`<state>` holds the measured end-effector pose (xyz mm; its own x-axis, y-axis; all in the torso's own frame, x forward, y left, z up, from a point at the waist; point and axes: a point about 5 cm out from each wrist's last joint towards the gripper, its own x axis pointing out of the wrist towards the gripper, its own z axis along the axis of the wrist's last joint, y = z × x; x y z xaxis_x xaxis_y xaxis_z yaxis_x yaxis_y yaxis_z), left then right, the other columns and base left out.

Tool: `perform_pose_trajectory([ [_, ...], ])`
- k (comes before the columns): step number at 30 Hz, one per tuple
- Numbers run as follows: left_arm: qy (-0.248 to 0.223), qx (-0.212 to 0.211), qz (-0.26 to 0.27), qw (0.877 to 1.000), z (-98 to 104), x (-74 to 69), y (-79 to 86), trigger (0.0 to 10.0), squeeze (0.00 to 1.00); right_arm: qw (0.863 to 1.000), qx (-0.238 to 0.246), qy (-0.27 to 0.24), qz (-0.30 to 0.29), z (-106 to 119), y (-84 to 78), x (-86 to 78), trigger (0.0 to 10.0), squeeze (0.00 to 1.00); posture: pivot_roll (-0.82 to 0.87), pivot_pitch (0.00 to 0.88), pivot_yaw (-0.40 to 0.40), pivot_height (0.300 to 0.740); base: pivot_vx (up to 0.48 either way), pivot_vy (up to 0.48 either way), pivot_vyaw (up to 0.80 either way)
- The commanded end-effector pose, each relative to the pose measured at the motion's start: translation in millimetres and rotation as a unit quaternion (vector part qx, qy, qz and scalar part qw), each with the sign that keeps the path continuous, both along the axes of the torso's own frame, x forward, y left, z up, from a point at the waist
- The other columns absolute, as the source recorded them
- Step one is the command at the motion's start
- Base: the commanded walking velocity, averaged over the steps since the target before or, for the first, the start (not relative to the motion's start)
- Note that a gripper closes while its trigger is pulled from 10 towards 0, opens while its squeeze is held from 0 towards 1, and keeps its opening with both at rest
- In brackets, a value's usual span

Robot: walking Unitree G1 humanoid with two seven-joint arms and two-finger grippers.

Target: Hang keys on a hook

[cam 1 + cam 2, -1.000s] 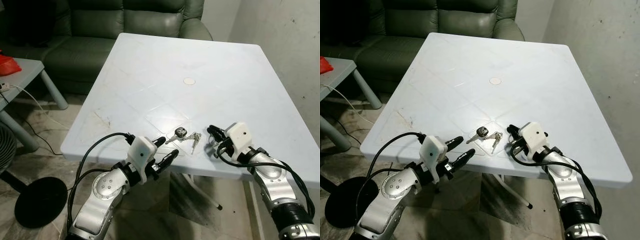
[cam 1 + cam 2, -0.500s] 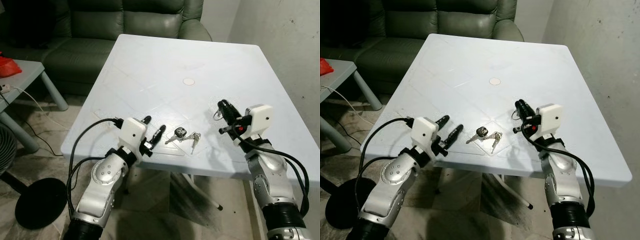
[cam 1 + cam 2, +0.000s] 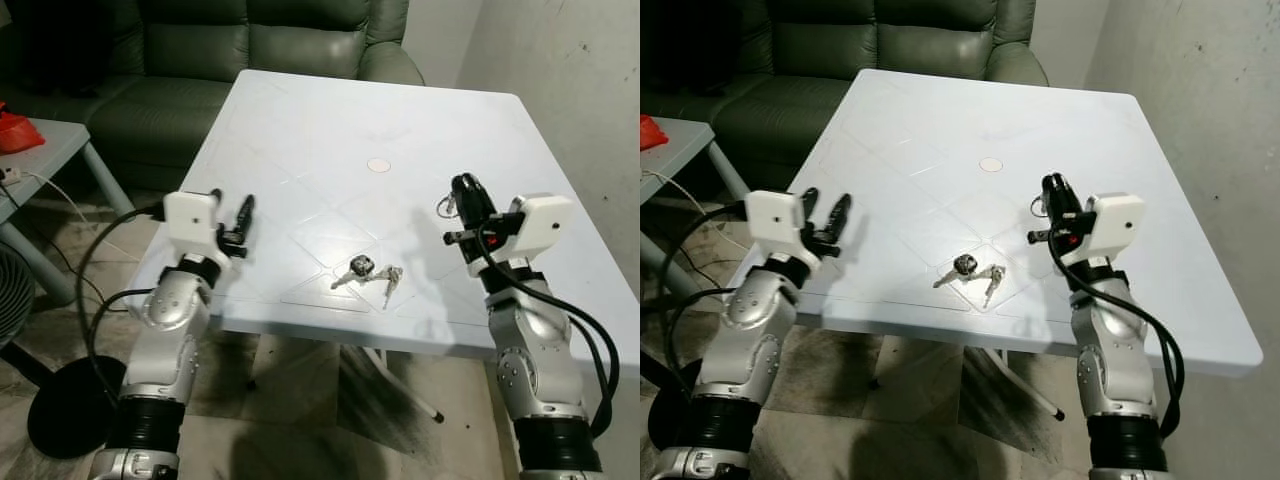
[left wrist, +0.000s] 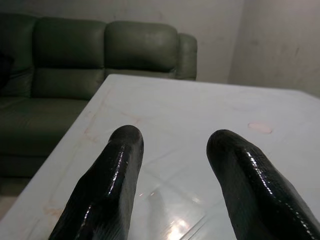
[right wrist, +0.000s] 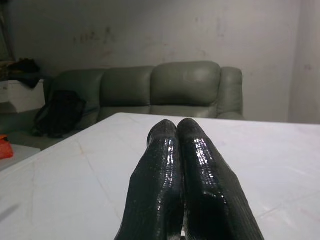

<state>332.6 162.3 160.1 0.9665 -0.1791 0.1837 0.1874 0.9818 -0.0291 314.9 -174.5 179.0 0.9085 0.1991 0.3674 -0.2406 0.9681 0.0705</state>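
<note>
Keys (image 3: 363, 272) unmoved on table (image 3: 330, 130); left end effector (image 3: 232, 213) raised, fingers apart; right end effector (image 3: 465, 189) raised, fingers together.

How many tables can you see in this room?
2. The big white table stands in front of the robot, with a bunch of keys lying near its front edge. A smaller grey table sits off to the robot's left, beside the green sofa. Others may be out of view.

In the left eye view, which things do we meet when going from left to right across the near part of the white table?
Left gripper at the table's left edge, open → bunch of keys lying on the white table → right gripper, fingers shut, raised above the table's right part.
</note>
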Motion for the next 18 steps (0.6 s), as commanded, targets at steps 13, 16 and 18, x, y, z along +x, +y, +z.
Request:
perform_pose_trajectory([
  [13, 0.003, -0.002, 0.031, 1.0, 11.2, 18.8, 18.0, 10.0, 0.0, 0.999, -0.012, 0.017, -0.027, 6.0, -1.1, 5.0, 10.0, 0.0, -0.15, 0.0, -0.028, 0.74, 0.0, 0.0, -0.46],
  [16, 0.007, -0.004, 0.031, 0.999, 10.1, 19.6, 19.0, 10.0, 0.0, 0.999, -0.014, 0.019, -0.027, 5.5, -0.3, 5.2, 10.0, 0.0, -0.14, 0.0, -0.032, 0.74, 0.0, 0.0, -0.75],
  [18, 0.01, -0.005, 0.032, 0.999, 9.5, 20.0, 20.0, 10.0, 0.0, 0.999, -0.015, 0.02, -0.026, 5.2, 0.5, 5.5, 10.0, 0.0, -0.14, 0.0, -0.033, 0.74, 0.0, 0.0, -0.75],
])
